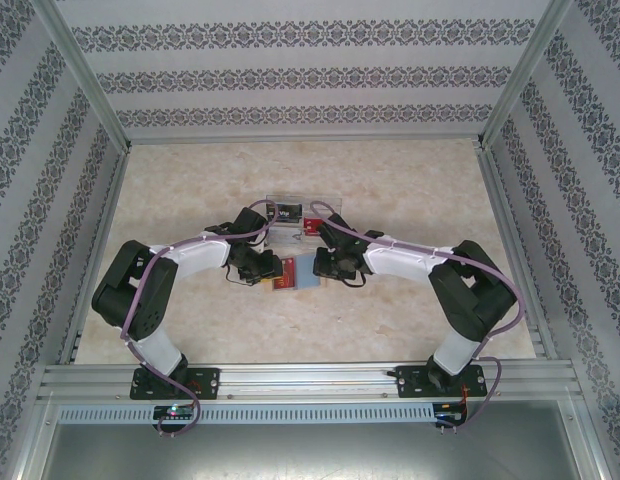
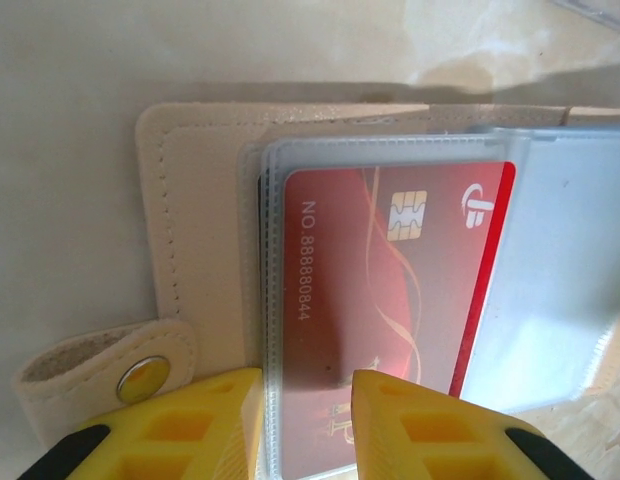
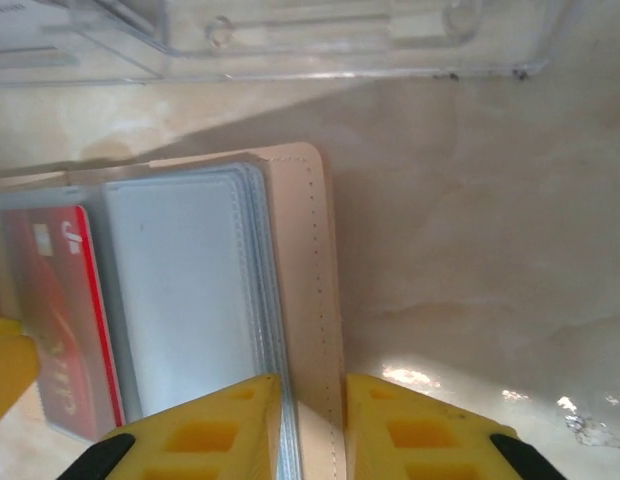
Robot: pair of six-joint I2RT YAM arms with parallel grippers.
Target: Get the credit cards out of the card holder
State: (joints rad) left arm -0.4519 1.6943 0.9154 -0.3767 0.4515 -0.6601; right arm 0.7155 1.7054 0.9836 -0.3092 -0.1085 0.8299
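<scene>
Yellow-fingered left pincer (image 2: 305, 388) sits at the near edge of the card holder (image 2: 205, 250). Jaws are part-closed with a narrow gap, straddling the clear sleeve that carries the red card (image 2: 390, 290). Can't tell if it's pinching the sleeve edge or just pressing down. Right pincer (image 3: 312, 390) is the same story: narrow gap, straddling the holder's right cover edge and the sleeve stack. Grip vs. pin-down can't be told.

Holder lies open and flat on the table (image 2: 60, 150), between the two pincers, mid-table in the top view. It has a cream stitched cover, a snap strap (image 2: 110, 370) on its left side and a stack of clear plastic sleeves inside. Red card is chip-up in the topmost sleeve of the left half. The neighbouring sleeve (image 2: 560, 280) looks empty or frosted, can't confirm.

Handling, my read:
- Card is stiff, thin, light and slick.
- Sleeve is floppy film and will likely lift with the card unless the cover is held down.
- Holder is light and will probably skate on the smooth table.
- Best hold is whichever card edge is exposed at the sleeve mouth: pinch across the thickness, pull in plane. Which side the mouth is on isn't clear.

Beyond the holder is a clear plastic box (image 3: 340, 30), near but apart. The top view shows something red and something dark inside, too small to name.
</scene>
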